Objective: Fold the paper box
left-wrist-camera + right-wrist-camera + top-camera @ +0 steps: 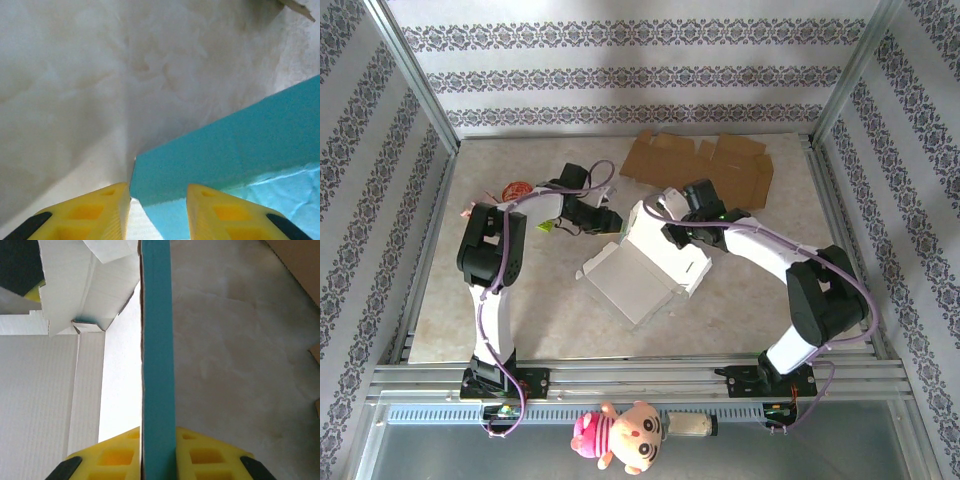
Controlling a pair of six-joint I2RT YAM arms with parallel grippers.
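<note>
Right jaws pinch the half-folded, teal-backed paper box [642, 272]; left jaws straddle its corner, grip unclear.

No text, label or number can be read.

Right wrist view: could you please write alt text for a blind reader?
The right gripper pinches a teal wall of the paper box, seen edge-on up the middle. The white box interior lies left; the marbled table and brown cardboard lie right.
</note>
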